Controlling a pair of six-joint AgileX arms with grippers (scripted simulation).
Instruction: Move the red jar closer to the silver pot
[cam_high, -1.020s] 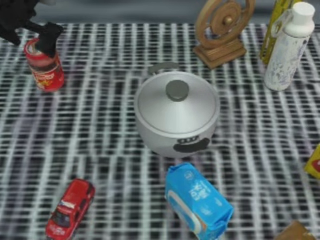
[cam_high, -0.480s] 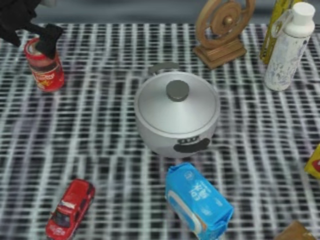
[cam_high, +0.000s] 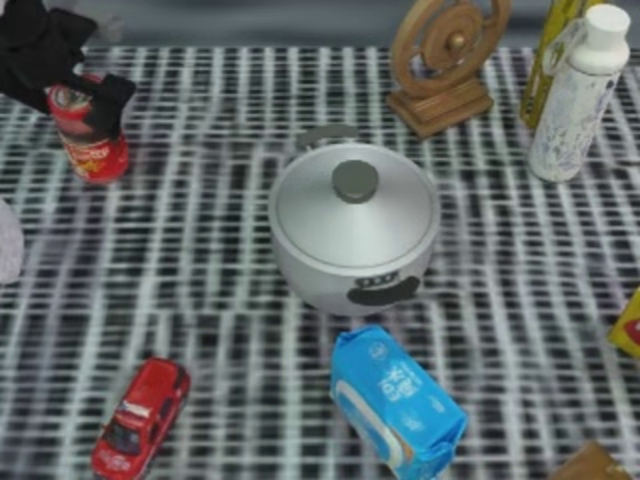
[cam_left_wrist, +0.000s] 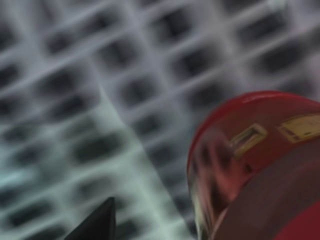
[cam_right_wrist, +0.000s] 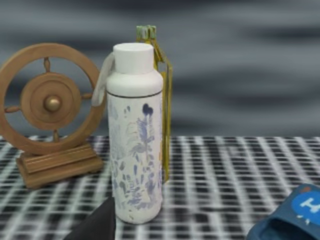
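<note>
The red jar (cam_high: 92, 140) stands upright at the far left of the table, well apart from the silver pot (cam_high: 354, 222) in the middle. My left gripper (cam_high: 72, 96) is open over the jar's lid, with one dark finger (cam_high: 108, 100) on the side facing the pot and the other towards the table's left edge. In the left wrist view the jar (cam_left_wrist: 260, 165) fills one side, and a gap of cloth separates it from the one fingertip (cam_left_wrist: 100, 225) that shows. My right gripper is out of the top view; its wrist view shows one fingertip (cam_right_wrist: 100, 222).
A red toy car (cam_high: 141, 417) and a blue wipes pack (cam_high: 396, 402) lie near the front edge. A wooden wheel ornament (cam_high: 447, 60), a white bottle (cam_high: 575, 95) and a yellow object (cam_high: 552, 50) stand at the back right. A yellow item (cam_high: 630, 325) pokes in at the right edge.
My left gripper has shifted slightly, and its near finger has come lower beside the jar's lid. A pale part of the left arm has appeared at the left edge. The jar has not moved.
</note>
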